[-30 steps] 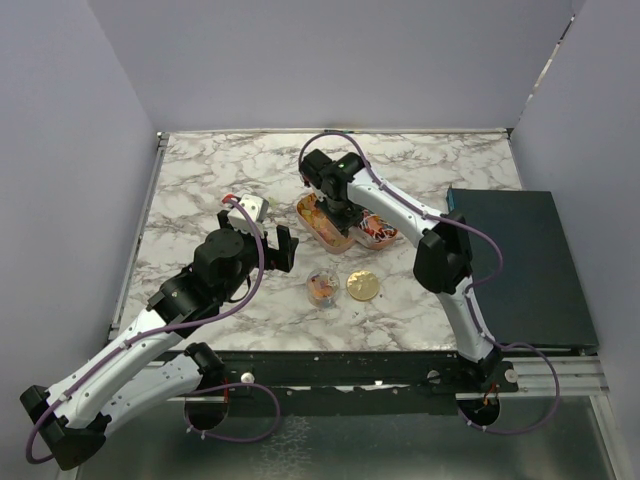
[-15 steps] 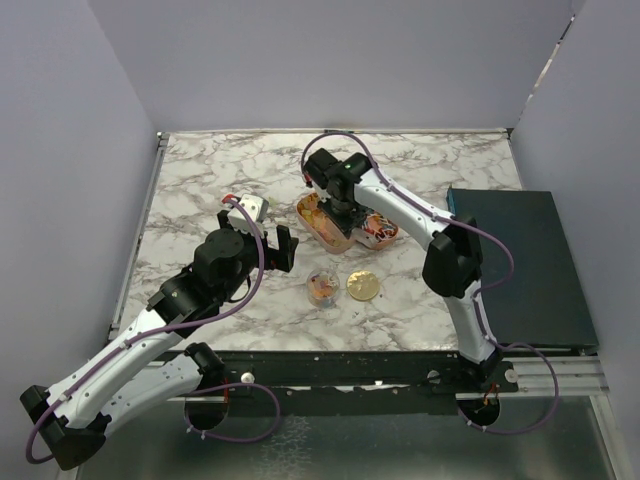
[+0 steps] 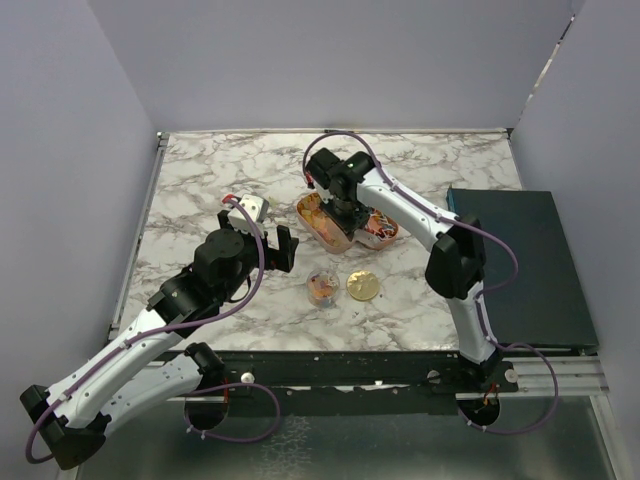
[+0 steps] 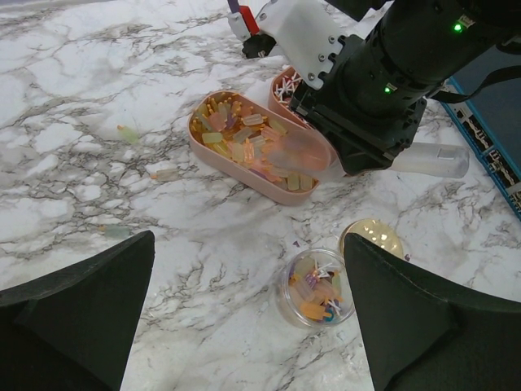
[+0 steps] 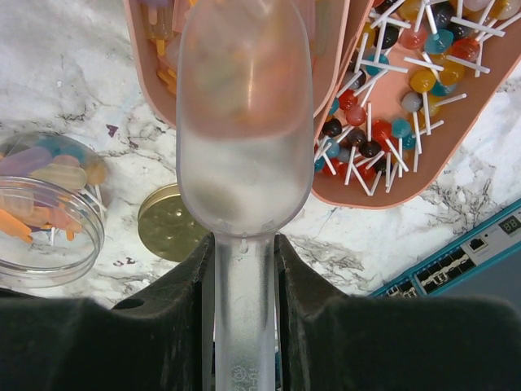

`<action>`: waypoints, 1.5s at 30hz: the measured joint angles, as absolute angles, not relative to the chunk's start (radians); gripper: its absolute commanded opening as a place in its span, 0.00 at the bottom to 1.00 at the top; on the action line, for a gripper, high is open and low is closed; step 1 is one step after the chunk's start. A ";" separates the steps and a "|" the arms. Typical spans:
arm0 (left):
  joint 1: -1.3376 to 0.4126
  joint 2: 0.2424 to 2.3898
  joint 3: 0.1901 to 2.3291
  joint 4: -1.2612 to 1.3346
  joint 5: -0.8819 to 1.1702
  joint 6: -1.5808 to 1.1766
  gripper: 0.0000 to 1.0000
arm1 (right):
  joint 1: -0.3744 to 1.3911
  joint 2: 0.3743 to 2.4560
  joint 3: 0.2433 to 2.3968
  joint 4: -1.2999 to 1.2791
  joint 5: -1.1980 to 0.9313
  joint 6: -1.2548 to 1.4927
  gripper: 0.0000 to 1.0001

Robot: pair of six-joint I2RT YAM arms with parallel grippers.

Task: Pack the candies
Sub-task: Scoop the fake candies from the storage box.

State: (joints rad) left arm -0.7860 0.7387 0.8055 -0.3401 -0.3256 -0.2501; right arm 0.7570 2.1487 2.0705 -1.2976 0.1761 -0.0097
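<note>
Marble table: back and left parts are free room, walls close on 3 sides. Dark flat box takes the right edge, arm bases the near edge. Everything else is bunched mid-table.

L gripper is spread wide w/ nothing in it, above the table just left of the jar. R gripper is clamped on the scoop handle. The scoop bowl sits over the near end of the left tray; can't tell if it touches or carries anything.

Scoop is frosted clear plastic w/ a rounded bowl. Both trays are pink ovals w/ raised rims, side by side and touching. Jar is clear, round, low, no top on. Lid is a gold disc, flat on the marble just right of the jar.

Candies: orange-yellow ones fill the left tray. Red/blue/dark ones on white sticks are in the right tray. A mixed layer is in the jar, and a couple lie loose on the marble left of the trays.

Vs. 1 s ago: R arm elbow has swung a bit right and its wrist shifted slightly over the trays. L arm, jar and lid are same as before.
</note>
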 measured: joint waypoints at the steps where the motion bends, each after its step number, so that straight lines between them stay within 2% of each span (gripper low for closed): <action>1: -0.786 0.739 0.805 -0.340 -0.326 -0.250 0.99 | 0.757 2.150 2.070 -1.299 0.173 -0.011 0.00; 11: -0.786 0.747 0.805 -0.340 -0.326 -0.250 0.99 | 0.757 2.184 2.075 -1.302 0.162 -0.027 0.01; 45: -0.786 0.765 0.805 -0.341 -0.340 -0.250 0.99 | 0.741 2.387 2.285 -1.284 0.139 -0.054 0.01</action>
